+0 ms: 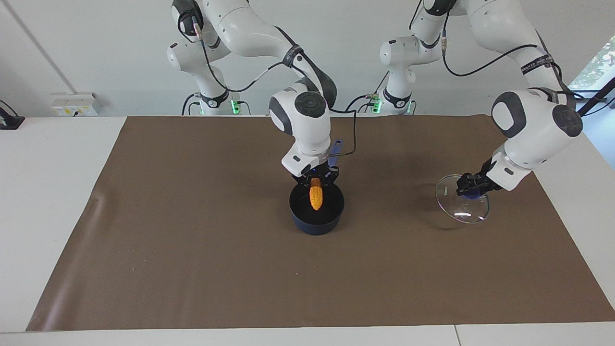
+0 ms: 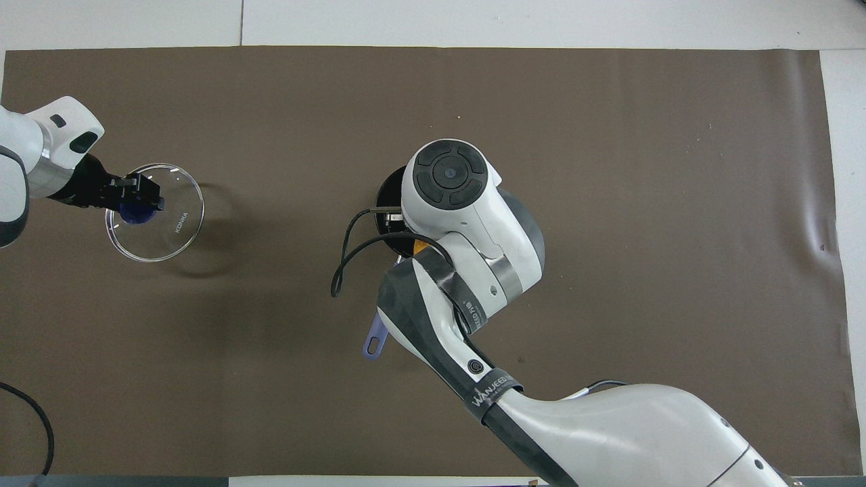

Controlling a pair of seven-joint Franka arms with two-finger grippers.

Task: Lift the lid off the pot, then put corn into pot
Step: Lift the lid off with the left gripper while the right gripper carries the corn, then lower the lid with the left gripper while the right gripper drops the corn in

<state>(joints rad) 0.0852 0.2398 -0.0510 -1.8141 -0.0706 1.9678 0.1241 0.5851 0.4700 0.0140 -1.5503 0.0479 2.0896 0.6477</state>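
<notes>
White table [image 1: 53, 192] under a brown mat [image 1: 192, 269]; pale wall [image 1: 96, 48], socket box [image 1: 76, 104], window [image 1: 596, 67] at the edge
</notes>
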